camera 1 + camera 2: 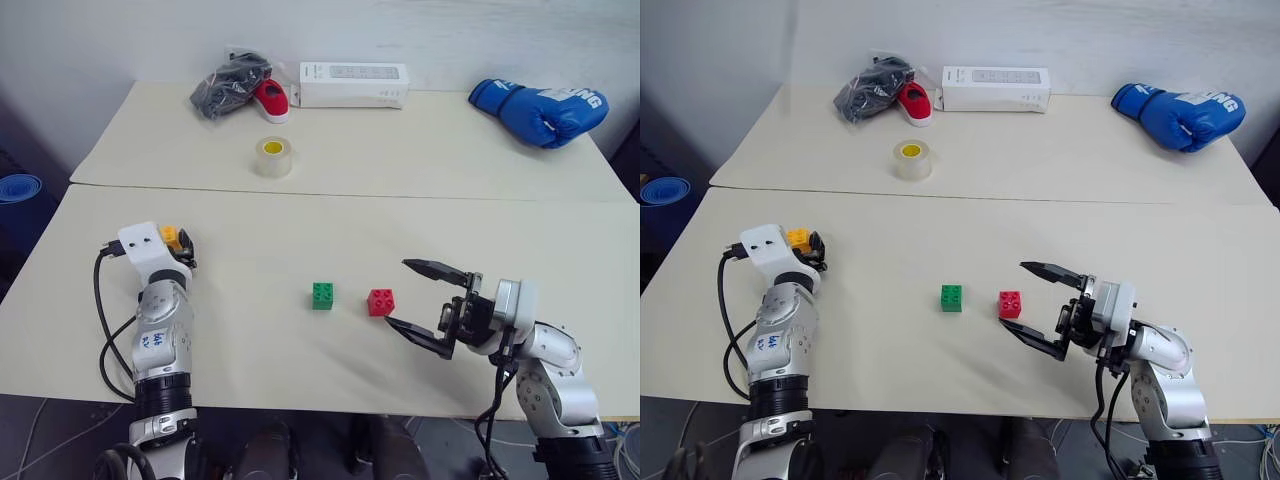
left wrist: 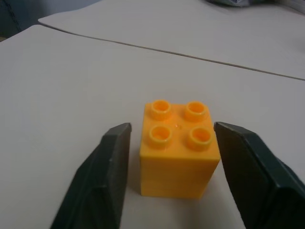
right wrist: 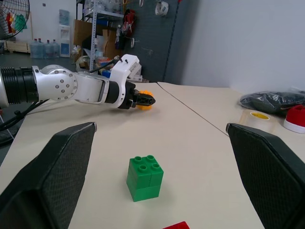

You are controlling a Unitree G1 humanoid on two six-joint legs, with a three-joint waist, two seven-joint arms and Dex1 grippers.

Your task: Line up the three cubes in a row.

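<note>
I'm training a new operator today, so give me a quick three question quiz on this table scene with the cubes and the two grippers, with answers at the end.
1. True or false: the green cube and the red cube are stacked.
2. Which cube sits between the left gripper's fingers? A red, B green, C orange-yellow.
3. Fill in: the right gripper, beside the red cube, is ____.

Key
1. False: they stand side by side on the table, apart.
2. C, the orange-yellow cube; a small gap shows on each side.
3. Open.
</note>
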